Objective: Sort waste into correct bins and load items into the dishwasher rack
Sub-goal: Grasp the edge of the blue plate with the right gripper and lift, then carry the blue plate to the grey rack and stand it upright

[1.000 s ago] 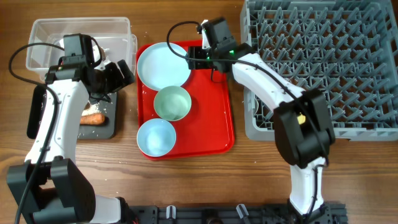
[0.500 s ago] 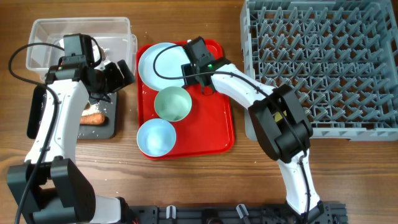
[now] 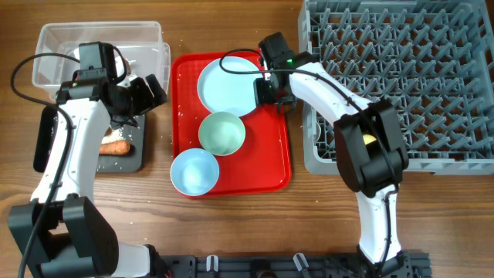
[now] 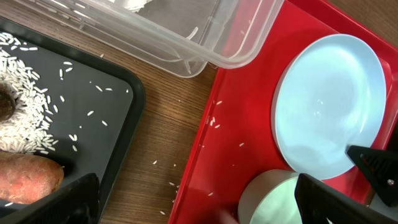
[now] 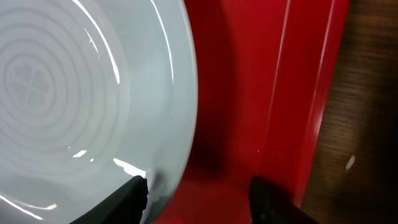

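The light blue plate (image 3: 226, 87) lies at the back of the red serving tray (image 3: 276, 158). My right gripper (image 3: 270, 91) is open at the plate's right rim. In the right wrist view the gripper (image 5: 202, 196) has one finger over the plate (image 5: 74, 93) and the other over the red tray. The pale green bowl (image 3: 222, 133) and the light blue bowl (image 3: 194, 171) sit in front of the plate. My left gripper (image 3: 143, 93) is open and empty between the black tray (image 3: 46, 150) and the red tray. The carrot (image 4: 28, 177), rice (image 4: 25, 118) and a brown lump (image 4: 5, 102) lie in the black tray.
The clear tub (image 3: 54, 35) stands at the back left with something white inside. The grey dishwasher rack (image 3: 401, 77) fills the right side, its left wall close to the red tray's right edge. Loose rice grains lie on the wood (image 4: 168, 165) and on the red tray.
My right gripper swung left over the plate, then back right. The plate slid right on the red tray, and the green bowl shifted slightly right. My left arm stayed still.
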Tool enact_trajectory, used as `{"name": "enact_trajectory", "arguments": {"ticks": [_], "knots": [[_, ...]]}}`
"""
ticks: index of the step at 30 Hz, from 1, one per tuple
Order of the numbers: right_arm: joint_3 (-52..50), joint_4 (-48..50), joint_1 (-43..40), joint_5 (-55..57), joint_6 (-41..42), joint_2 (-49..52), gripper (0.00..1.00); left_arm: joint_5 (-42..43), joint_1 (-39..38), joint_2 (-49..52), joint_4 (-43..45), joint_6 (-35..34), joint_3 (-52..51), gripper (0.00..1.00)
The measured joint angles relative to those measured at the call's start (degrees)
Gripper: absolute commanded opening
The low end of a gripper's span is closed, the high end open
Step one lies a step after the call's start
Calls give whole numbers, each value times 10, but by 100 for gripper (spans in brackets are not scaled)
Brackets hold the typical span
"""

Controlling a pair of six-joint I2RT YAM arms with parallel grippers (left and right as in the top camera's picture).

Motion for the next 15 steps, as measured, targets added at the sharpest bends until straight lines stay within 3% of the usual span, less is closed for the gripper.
{"name": "enact_trajectory", "arguments": {"ticks": [9, 11, 15], "knots": [[-1, -32, -16, -16, 0, -4, 55, 0, 0, 0, 0, 0, 0, 100], [-1, -32, -16, -15, 0, -4, 50, 0, 0, 0, 0, 0, 0, 100], [-3, -23, -19, -15, 6, -4, 32, 0, 0, 0, 0, 0, 0, 100]]}}
